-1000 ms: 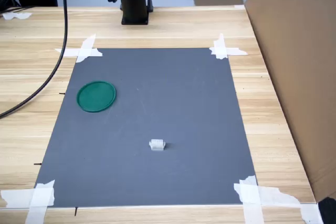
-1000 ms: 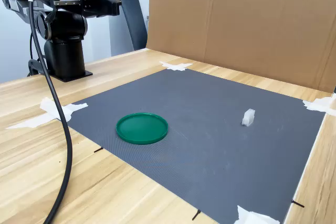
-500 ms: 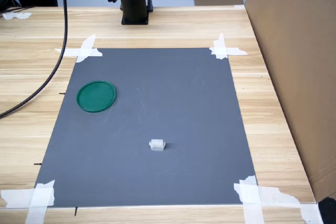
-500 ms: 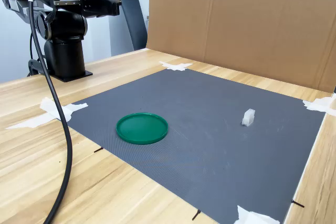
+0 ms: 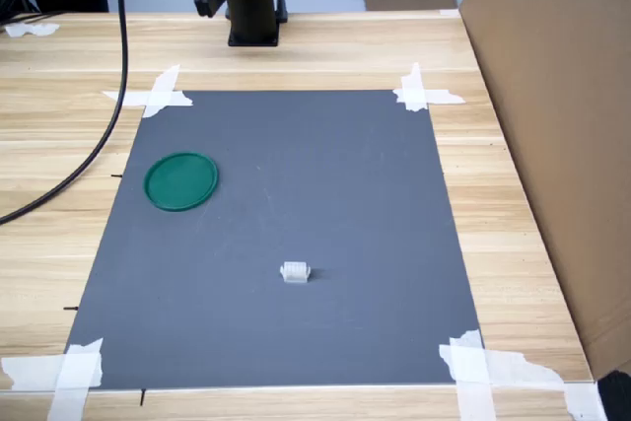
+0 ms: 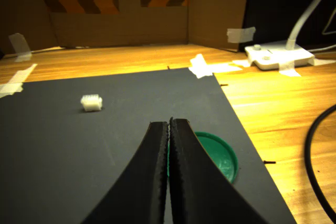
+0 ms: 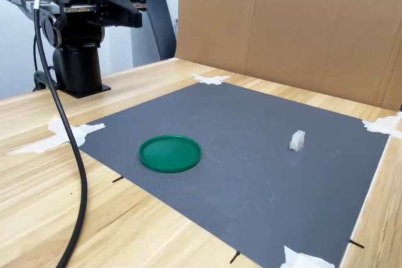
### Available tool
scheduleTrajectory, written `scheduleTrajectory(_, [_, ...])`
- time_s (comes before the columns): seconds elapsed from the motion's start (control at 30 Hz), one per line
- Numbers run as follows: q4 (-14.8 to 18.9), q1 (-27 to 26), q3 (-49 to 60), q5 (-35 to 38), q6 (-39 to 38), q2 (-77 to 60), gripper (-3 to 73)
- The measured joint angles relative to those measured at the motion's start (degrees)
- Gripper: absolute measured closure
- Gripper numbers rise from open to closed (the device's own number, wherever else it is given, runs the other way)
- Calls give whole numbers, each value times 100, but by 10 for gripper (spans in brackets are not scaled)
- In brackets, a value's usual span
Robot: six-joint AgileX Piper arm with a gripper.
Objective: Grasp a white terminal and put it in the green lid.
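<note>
The white terminal (image 5: 295, 272) lies alone on the grey mat (image 5: 325, 184), toward its near edge in the first exterior view. It also shows in the second exterior view (image 7: 297, 140) and the wrist view (image 6: 91, 102). The green lid (image 5: 180, 180) lies flat and empty on the mat at the first exterior view's left, in the second exterior view (image 7: 169, 153). In the wrist view the green lid (image 6: 219, 153) is partly hidden behind the fingers. My gripper (image 6: 169, 123) is shut with nothing in it. It hangs high near the arm's base (image 7: 139, 16), far from both things.
A tall cardboard wall (image 5: 552, 96) borders the first exterior view's right. A black cable (image 5: 108, 115) runs across the wood at the first exterior view's left. White tape strips (image 5: 424, 94) hold the mat's corners. The arm's base (image 5: 253, 17) stands behind the mat.
The arm's front end has shifted slightly and tipped downward near its base. The terminal and the lid have not moved.
</note>
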Motion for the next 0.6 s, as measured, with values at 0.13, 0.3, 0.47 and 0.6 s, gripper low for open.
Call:
scheduleTrajectory(0.13, [2, 0, 0, -217, 0, 283, 722])
scheduleTrajectory(0.3, [2, 0, -20, -185, 0, 587, 722])
scheduleTrajectory(0.47, [2, 0, -714, 353, -17, 1326, 722])
scheduleTrajectory(0.6, [-18, 0, -1390, 526, -386, 2147, 722])
